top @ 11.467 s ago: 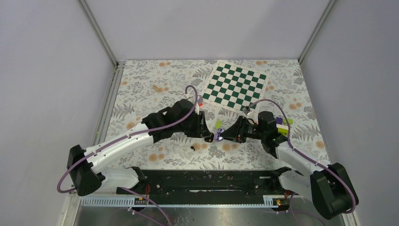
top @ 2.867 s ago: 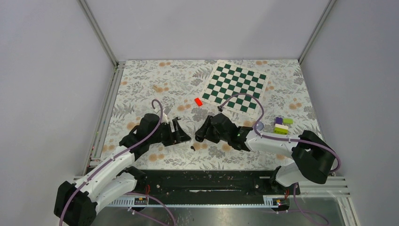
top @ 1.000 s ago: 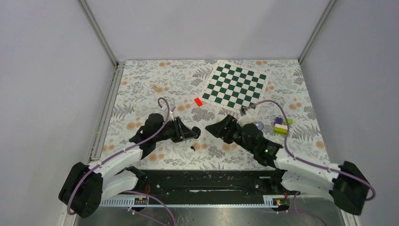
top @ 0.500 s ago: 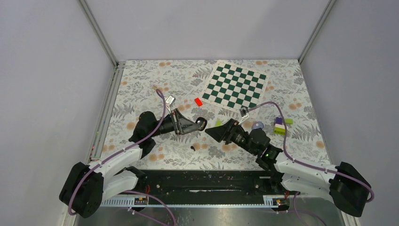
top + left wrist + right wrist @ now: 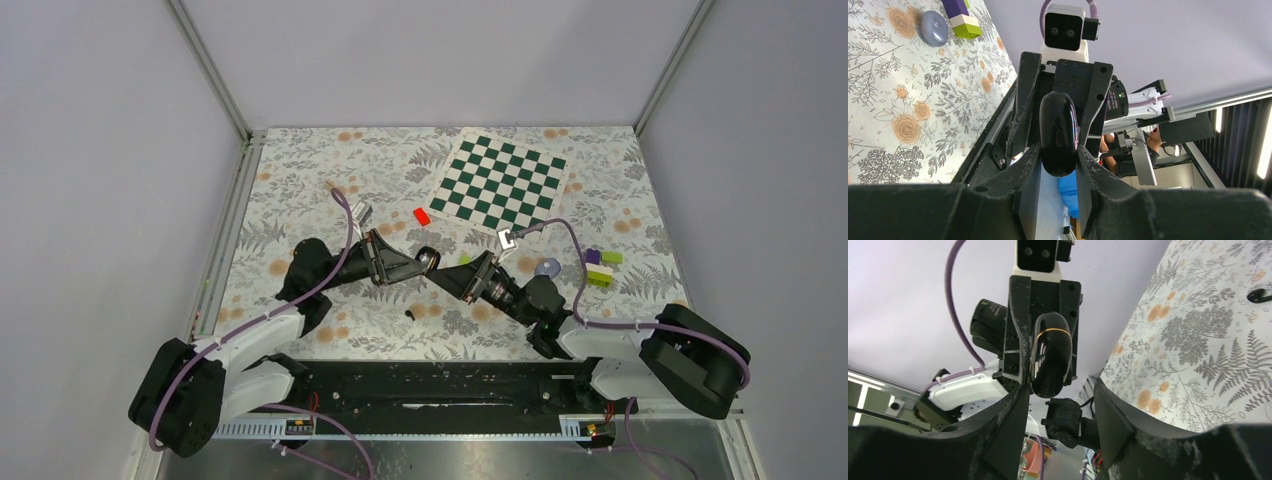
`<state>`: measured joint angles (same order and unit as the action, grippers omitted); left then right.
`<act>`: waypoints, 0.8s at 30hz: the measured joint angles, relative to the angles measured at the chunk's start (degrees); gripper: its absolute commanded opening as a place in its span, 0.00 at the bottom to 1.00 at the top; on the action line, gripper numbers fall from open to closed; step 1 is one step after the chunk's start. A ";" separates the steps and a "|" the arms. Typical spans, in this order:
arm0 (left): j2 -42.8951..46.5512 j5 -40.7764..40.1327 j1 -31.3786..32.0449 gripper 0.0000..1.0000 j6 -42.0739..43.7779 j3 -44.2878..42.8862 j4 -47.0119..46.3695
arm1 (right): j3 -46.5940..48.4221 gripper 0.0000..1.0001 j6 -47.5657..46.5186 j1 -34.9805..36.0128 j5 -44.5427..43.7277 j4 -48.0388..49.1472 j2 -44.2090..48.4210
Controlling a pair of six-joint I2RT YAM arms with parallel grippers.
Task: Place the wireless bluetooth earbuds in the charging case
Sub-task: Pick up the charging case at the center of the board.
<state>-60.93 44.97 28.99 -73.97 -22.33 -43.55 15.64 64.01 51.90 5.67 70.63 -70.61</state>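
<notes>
My left gripper (image 5: 427, 263) is shut on the charging case (image 5: 430, 258), a glossy black pebble, closed and held up off the table. In the left wrist view the case (image 5: 1058, 131) sits between my fingertips, its port facing the camera. My right gripper (image 5: 447, 280) is open and points at the case from the right. In the right wrist view the case (image 5: 1049, 355) hangs just beyond my open right gripper (image 5: 1062, 390), near its left finger. One black earbud (image 5: 410, 314) lies on the floral mat below; it also shows in the right wrist view (image 5: 1260, 295). I see no other earbud.
A chessboard (image 5: 500, 183) lies at the back right. A red block (image 5: 421, 215) and a small lime-green block (image 5: 463, 260) lie near the grippers. A lilac oval (image 5: 547, 267) and stacked purple and lime blocks (image 5: 598, 268) sit to the right.
The left gripper has lifted the case and tilted it toward the right. The right gripper has swung left and up until its open jaws face the case.
</notes>
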 measured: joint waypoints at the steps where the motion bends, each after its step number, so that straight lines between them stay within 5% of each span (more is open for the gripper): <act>1: -0.20 0.00 0.00 0.00 -0.15 0.07 -0.31 | -0.28 0.57 0.42 0.00 0.00 1.75 -0.72; 10: -0.35 0.28 0.00 0.00 -0.85 1.07 -1.60 | -1.03 0.48 1.70 0.00 -0.50 7.13 -1.62; 18: -0.35 0.52 -0.22 0.00 -0.92 1.07 -2.56 | -0.81 0.14 2.03 -0.17 -0.79 7.96 -2.89; 24: -0.28 0.57 -0.33 0.18 -0.66 1.07 -2.89 | -0.81 0.00 2.47 -0.22 -1.03 9.27 -3.61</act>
<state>-61.21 45.54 28.67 -74.63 -21.26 -46.44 14.83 66.48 51.68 4.64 79.90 -74.22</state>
